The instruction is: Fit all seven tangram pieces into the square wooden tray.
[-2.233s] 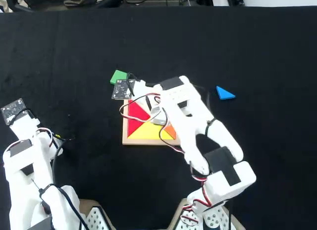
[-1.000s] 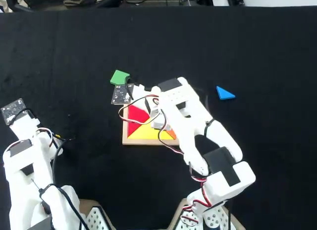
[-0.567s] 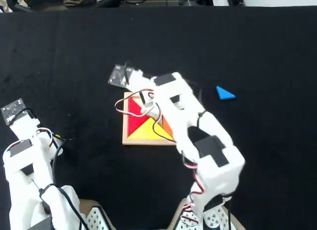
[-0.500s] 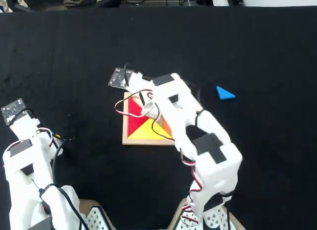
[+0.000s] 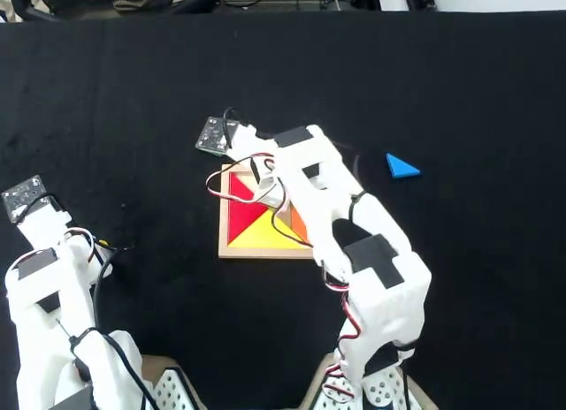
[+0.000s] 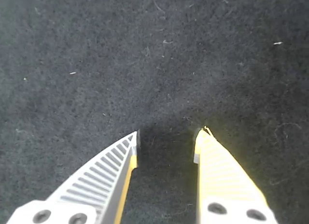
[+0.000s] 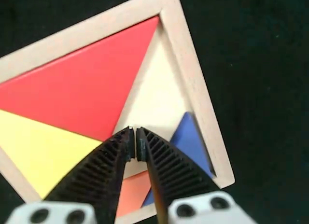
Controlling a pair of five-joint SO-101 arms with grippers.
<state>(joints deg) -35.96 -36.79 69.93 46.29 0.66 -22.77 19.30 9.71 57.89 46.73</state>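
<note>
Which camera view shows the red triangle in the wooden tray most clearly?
The right wrist view: the red triangle lies almost whole there. In the high view the right arm covers part of it. The left wrist view faces black cloth.

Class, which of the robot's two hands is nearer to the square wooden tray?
Right. The right hand hangs directly over the wooden tray. The left hand is well away from it, over the black cloth at the table's left side.
</note>
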